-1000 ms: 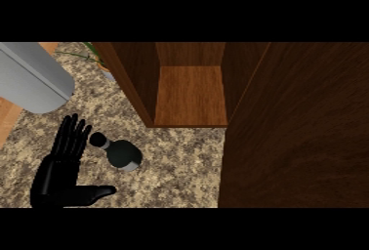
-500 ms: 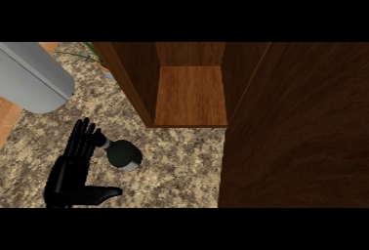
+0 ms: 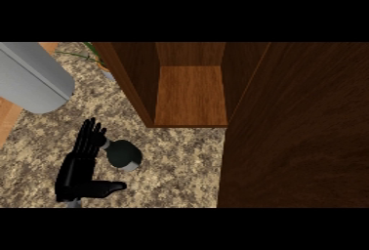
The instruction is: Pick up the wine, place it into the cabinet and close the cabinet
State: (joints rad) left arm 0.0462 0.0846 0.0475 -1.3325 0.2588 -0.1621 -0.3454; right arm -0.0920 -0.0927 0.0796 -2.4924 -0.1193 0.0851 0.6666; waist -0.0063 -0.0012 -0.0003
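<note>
The wine bottle is dark green and stands on the speckled counter, seen almost from above, with its neck pointing up-left. My left hand is just left of it, fingers straight and thumb out to the right; the fingertips overlap the bottle's neck. Whether they touch it I cannot tell. The wooden cabinet is open behind the bottle, and its shelf is bare. Its open door fills the right side. My right hand shows nowhere.
A large grey cylinder lies at the upper left. A green plant shows beside the cabinet's left wall. The counter's left edge runs near the hand.
My left hand has shifted right, closing the gap to the wine bottle. The bottle, the cabinet and its door have not moved.
</note>
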